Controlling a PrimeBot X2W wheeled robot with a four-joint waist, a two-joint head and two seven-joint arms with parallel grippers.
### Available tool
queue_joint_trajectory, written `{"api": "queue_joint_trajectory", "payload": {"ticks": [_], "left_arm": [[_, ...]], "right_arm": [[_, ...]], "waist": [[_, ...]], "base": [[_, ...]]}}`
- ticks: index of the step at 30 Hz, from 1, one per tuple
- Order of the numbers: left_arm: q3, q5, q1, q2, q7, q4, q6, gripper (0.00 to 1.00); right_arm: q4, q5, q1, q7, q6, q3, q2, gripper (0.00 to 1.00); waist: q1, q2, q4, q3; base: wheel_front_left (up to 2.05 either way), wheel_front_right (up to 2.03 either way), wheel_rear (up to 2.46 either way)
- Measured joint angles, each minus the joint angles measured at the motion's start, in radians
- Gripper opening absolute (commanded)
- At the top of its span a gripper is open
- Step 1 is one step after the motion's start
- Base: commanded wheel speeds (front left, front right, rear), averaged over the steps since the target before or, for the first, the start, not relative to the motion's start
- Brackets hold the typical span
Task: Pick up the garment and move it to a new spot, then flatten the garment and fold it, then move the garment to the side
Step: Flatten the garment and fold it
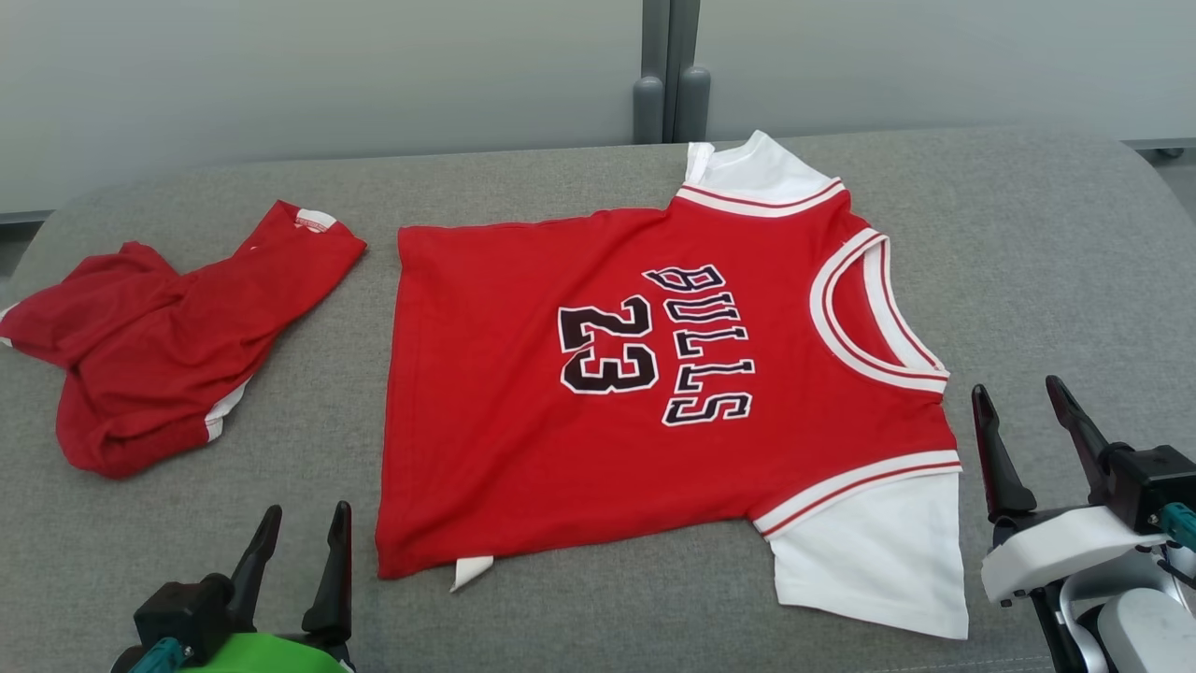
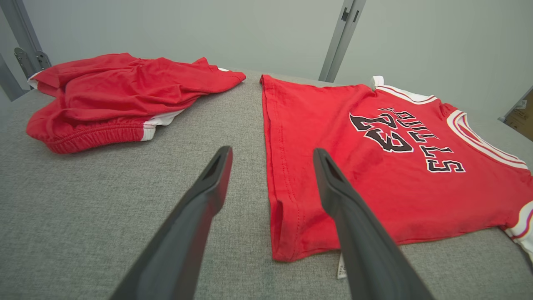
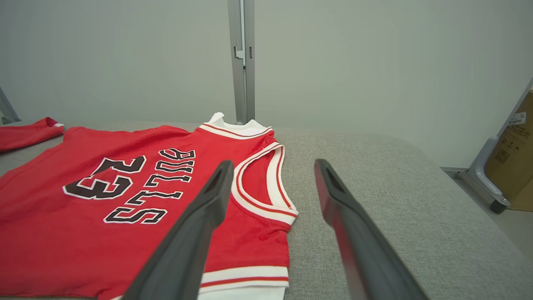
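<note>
While our left gripper [image 1: 308, 509] and right gripper [image 1: 1017, 385] hang wide open and empty, we see the jersey [image 1: 654, 374] lying flat on the grey tabletop [image 1: 1028, 234] between them. Its long axis runs side to side, hem [image 1: 388, 402] nearer the left, collar [image 1: 878, 318] nearer the right.

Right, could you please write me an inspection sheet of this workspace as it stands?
Surface: grey padded surface, smooth fabric.
Job's things: red jersey lies flat, print up, unfolded, white sleeves out.
Clutter: red shorts crumpled to its left, apart from it.
Grippers: left gripper and right gripper both open, holding nothing, either side of the jersey.
Cables: none loose; teal connector at the right gripper's base.
Surroundings: pale wall, grey post behind; cardboard box on the floor to the right.
</note>
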Motion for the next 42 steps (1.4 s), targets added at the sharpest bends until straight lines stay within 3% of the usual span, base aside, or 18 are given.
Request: {"api": "queue_joint_trajectory", "payload": {"ticks": [8, 22, 42], "left_arm": [[0.025, 0.000, -0.002, -0.013, 0.000, 0.021, 0.000, 1.00], [0.038, 0.005, -0.002, -0.018, 0.000, 0.027, 0.000, 1.00], [0.023, 0.024, -0.001, -0.020, 0.000, 0.059, -0.001, 1.00]], "right_arm": [[0.013, -0.018, 0.002, 0.000, -0.006, -0.025, 0.050, 1.00], [0.022, -0.065, 0.033, 0.000, 0.009, -0.033, 0.069, 1.00], [0.164, -0.049, 0.199, 0.000, 0.124, 0.025, 0.107, 1.00]], "waist": [[0.0000, 0.0000, -0.012, -0.014], [0.0000, 0.0000, -0.029, -0.003], [0.0000, 0.0000, -0.038, 0.067]], "base": [[0.00, 0.00, 0.00], [0.00, 0.00, 0.00], [0.00, 0.00, 0.00]]}}
